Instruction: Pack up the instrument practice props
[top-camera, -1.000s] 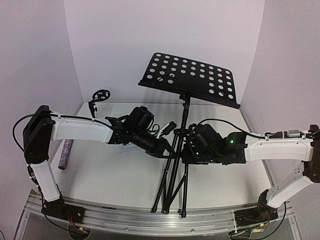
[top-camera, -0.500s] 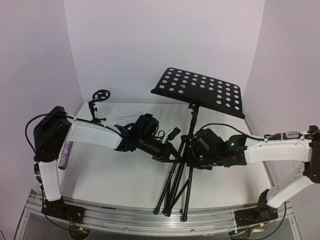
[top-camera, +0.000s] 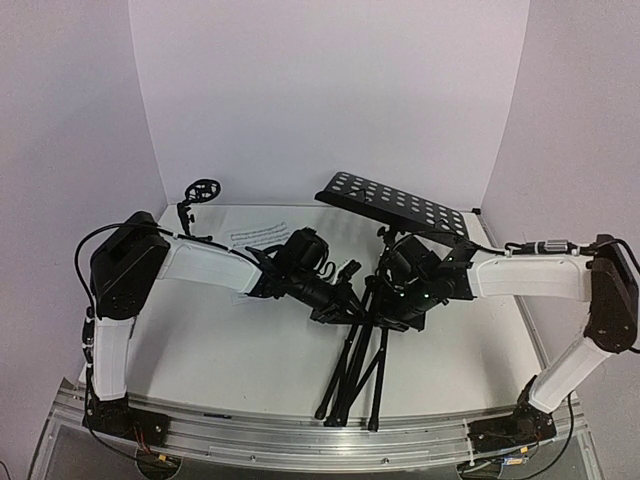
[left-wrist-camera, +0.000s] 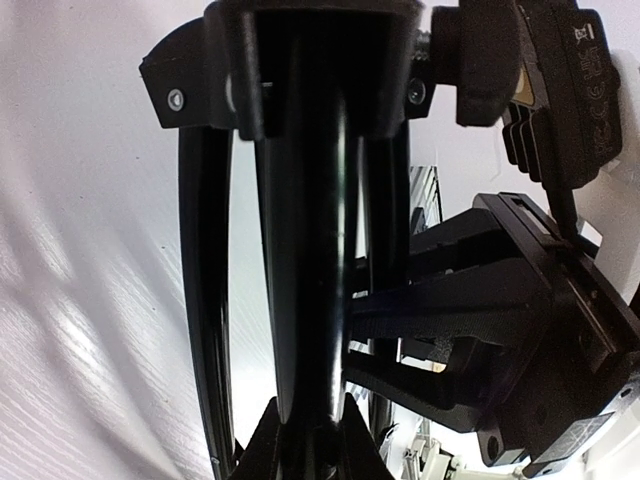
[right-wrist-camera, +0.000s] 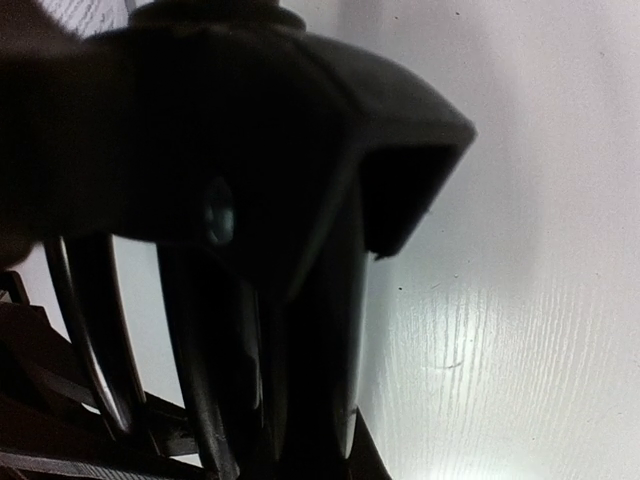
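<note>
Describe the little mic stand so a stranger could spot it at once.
Start at the table's far left corner. Just left of the white sheet-music pages lying there stands the small black tripod mic stand. Unlike the tall music stand mid-table, it is short and topped by a round clip, not a perforated desk.

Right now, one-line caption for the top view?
Mid-table, left end effector and right end effector grip the music stand; mic stand rear left.
</note>
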